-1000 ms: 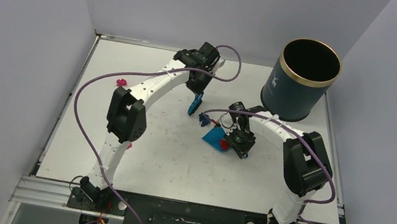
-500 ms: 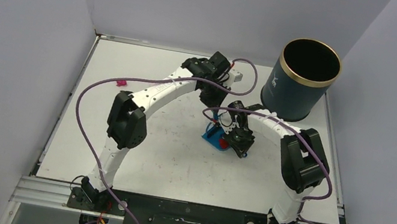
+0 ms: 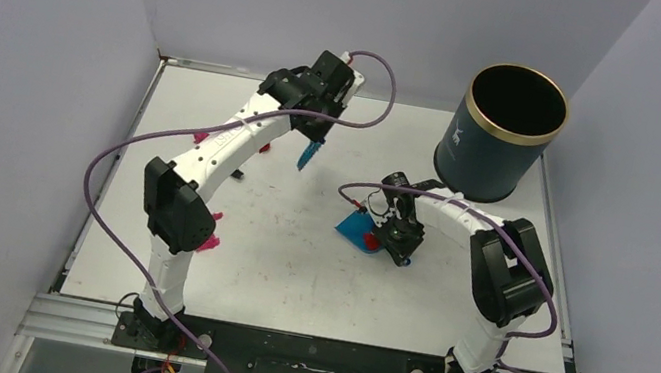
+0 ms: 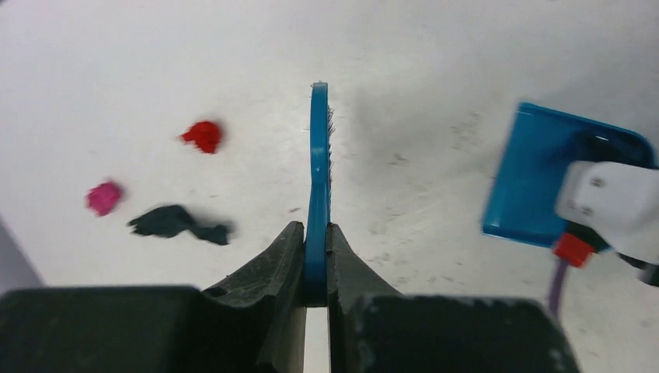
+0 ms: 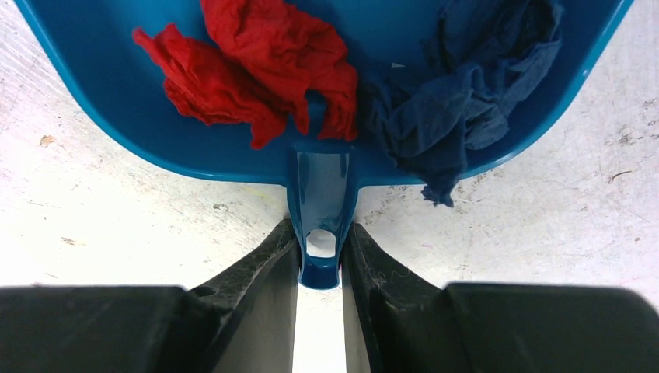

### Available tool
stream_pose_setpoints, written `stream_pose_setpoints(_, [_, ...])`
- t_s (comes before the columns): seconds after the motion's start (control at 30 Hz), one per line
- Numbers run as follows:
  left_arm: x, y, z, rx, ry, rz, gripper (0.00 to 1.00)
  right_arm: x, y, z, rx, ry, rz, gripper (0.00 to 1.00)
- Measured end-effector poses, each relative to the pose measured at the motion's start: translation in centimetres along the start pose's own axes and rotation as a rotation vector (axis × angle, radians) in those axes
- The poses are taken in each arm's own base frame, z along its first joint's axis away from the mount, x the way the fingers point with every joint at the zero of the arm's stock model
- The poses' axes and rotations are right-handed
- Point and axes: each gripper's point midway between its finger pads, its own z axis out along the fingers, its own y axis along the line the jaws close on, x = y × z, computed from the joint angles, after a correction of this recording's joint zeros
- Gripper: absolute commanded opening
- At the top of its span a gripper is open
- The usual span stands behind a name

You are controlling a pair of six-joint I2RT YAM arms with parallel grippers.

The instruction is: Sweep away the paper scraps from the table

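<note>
A: What holds what?
B: The left gripper (image 4: 315, 233) clamps the brush (image 4: 319, 148); the right gripper (image 5: 320, 233) clamps the dustpan (image 5: 116, 85) by its handle.
A: And the rest?
B: Red and blue scraps (image 5: 272, 47) lie in the dustpan; five more sit on the bench (image 4: 155, 62), at nine o'clock from the brush.

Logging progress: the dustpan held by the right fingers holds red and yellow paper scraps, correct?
Not yellow. The right wrist view shows the dustpan, its handle held by the right fingers, holding red scraps and a dark blue scrap.

Red and navy scraps (image 5: 272, 54), blue dustpan (image 5: 322, 183)
</note>
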Motion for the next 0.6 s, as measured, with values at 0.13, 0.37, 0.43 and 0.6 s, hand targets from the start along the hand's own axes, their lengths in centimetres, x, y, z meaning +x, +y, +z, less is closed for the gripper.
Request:
stream_pose_setpoints(0.13, [-0.2,5.4,-0.5,-0.212,-0.011,0.015,0.0,0.0,0.0,-0.1,0.001,-0.004,0.0,0.05])
stream_pose_setpoints(0.37, [1.6,13.4,1.9,-0.483,0.086,0.04,0.0,0.1,0.0,-0.2,0.003,-0.002,0.0,0.05])
stream_pose_setpoints(0.43, [2.4,15.3,3.9,-0.525,0.127,0.03,0.0,0.2,0.1,-0.2,0.002,0.0,-0.001,0.05])
stream_pose_setpoints(0.6, [5.9,17.9,9.2,-0.53,0.256,0.021,0.0,0.3,0.2,-0.3,-0.001,0.007,-0.002,0.05])
